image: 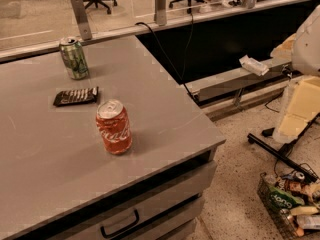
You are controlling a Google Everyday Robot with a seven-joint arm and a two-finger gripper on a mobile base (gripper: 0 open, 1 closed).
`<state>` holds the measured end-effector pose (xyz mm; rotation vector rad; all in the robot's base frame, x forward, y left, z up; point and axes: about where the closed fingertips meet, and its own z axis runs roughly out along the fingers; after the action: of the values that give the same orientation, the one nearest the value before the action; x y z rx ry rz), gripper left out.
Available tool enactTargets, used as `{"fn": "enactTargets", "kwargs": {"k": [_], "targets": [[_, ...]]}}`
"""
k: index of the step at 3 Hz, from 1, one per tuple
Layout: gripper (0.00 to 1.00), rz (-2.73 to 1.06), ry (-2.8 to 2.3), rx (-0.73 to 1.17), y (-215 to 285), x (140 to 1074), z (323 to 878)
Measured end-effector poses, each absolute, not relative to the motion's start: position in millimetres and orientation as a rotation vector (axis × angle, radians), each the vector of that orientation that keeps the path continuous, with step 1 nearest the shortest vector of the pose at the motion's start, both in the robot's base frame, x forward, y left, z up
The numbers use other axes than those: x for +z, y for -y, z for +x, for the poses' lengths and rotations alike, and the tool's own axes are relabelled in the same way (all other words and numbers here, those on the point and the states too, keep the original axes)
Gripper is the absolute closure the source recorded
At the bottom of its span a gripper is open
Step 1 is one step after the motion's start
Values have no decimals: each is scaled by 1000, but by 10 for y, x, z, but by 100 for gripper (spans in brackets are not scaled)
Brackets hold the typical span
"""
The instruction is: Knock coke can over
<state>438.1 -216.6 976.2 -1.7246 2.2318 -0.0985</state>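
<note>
The coke can (pixel 114 127) stands upright on the grey table (pixel 45 149), toward its front right. It is red-orange with white script and a silver top. My gripper (pixel 291 121) hangs at the lower end of the white and cream arm at the right edge of the view. It is off the table, over the floor, far to the right of the can and touching nothing on the table.
A green-and-silver can (pixel 74 58) stands upright at the table's back. A dark candy bar (pixel 76 96) lies between the two cans. The table's right edge and corner (pixel 220 140) drop to the floor. A wire basket of snacks (pixel 292 201) sits on the floor at lower right.
</note>
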Motion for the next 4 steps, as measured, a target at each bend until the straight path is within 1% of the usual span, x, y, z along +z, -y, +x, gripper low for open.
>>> {"fn": "enactTargets", "kwargs": {"k": [1,2,3,4], "targets": [[0,-1725,-2232,-99,2166,9762,4381],[0,-1727,-2172,-80,2101,9803,4559],[0,-1760,-2011,6,1736,9878,4996],[0,-1760,-1815,133,1164,10055,5391]]}}
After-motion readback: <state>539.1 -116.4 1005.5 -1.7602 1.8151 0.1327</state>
